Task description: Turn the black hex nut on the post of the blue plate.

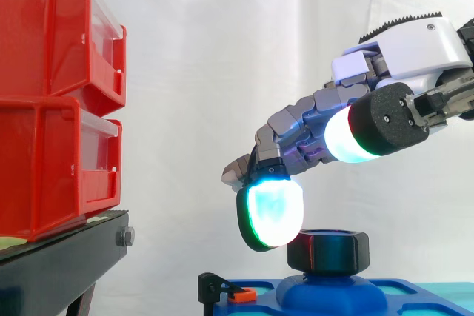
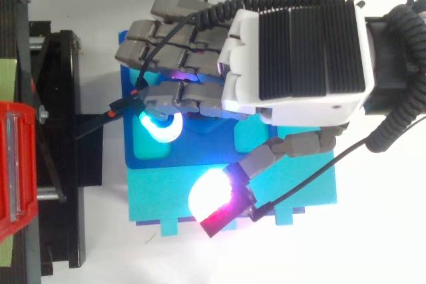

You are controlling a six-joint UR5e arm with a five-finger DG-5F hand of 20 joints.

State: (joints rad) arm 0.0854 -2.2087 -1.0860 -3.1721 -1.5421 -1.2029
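Observation:
The black hex nut point(image 1: 328, 251) sits on the raised post of the blue plate point(image 1: 415, 297) at the bottom of the side view. My hand point(image 1: 415, 57) reaches in from the right and hovers over it, fingers stretched out and bent gently down. One fingertip pad point(image 1: 270, 212), glowing green and cyan, hangs just left of the nut's upper edge, overlapping its corner in the side view. The thumb pad point(image 1: 348, 135), white with a red rim, stays well above the nut. From above, the hand point(image 2: 293, 51) covers the blue plate point(image 2: 200, 144) and hides the nut.
Two stacked red bins point(image 1: 52, 109) stand on a black stand point(image 1: 67, 264) to the left. A small black and orange clip point(image 1: 243, 295) sits at the plate's left edge. A lighter cyan plate point(image 2: 293, 197) adjoins the blue one.

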